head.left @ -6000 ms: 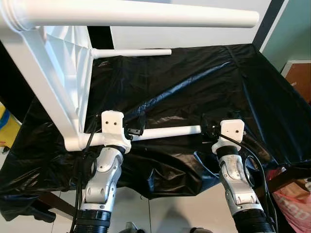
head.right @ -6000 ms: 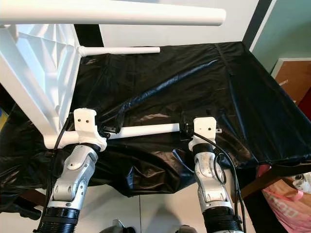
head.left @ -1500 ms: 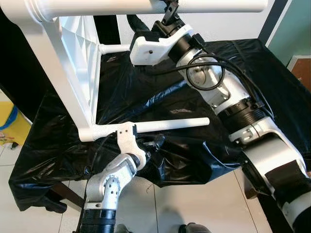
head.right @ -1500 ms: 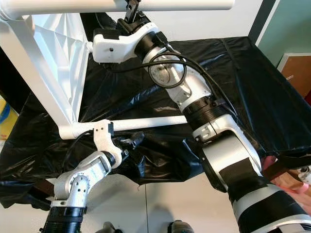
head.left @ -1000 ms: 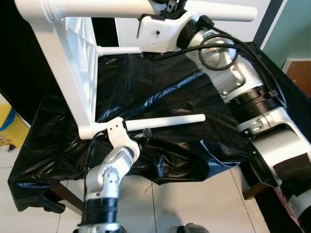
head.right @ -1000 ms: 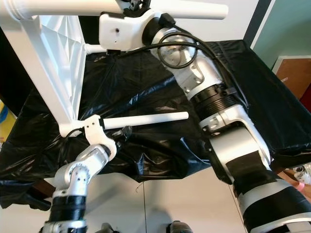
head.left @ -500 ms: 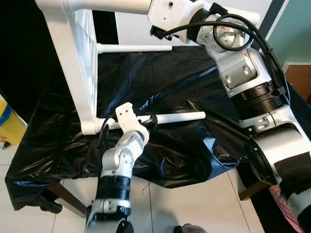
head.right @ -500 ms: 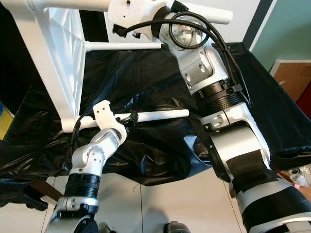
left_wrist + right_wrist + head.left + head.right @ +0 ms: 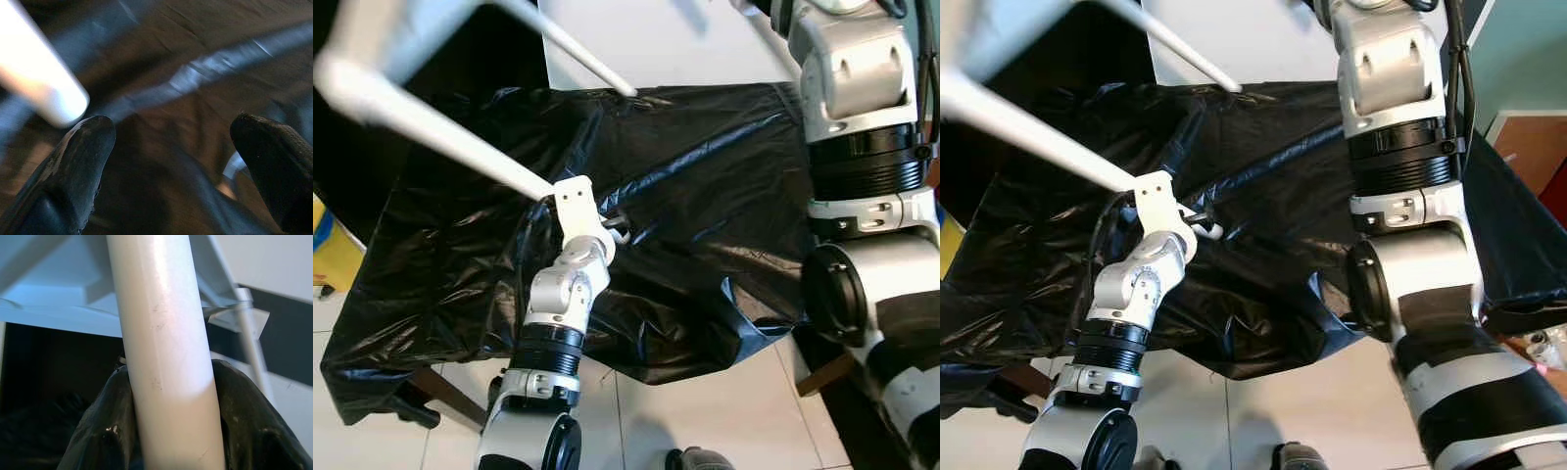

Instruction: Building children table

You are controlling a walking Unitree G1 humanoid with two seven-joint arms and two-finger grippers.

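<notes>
The white children's table (image 9: 372, 39) hangs tilted and blurred at the upper left, above the work table. One white leg (image 9: 440, 132) slants down to my left gripper (image 9: 615, 231). In the left wrist view that gripper (image 9: 171, 142) is open, and the rounded leg end (image 9: 46, 93) lies just beside one finger (image 9: 73, 166), not between the two. My right arm (image 9: 1396, 117) reaches up past the top edge. In the right wrist view my right gripper (image 9: 166, 382) is shut on another white leg (image 9: 161, 333), with black fingers (image 9: 102, 431) on both sides of it.
A crumpled black plastic sheet (image 9: 705, 196) covers the work table. A white board (image 9: 685, 39) stands behind it. A yellow object (image 9: 328, 245) sits at the left, a brown cabinet (image 9: 1528, 147) at the right, and light floor tiles (image 9: 705, 411) lie in front.
My right arm has swung the table up and tilted it steeply. The lower leg has risen and slanted, and my left gripper, which was on it, is now open beside its end.
</notes>
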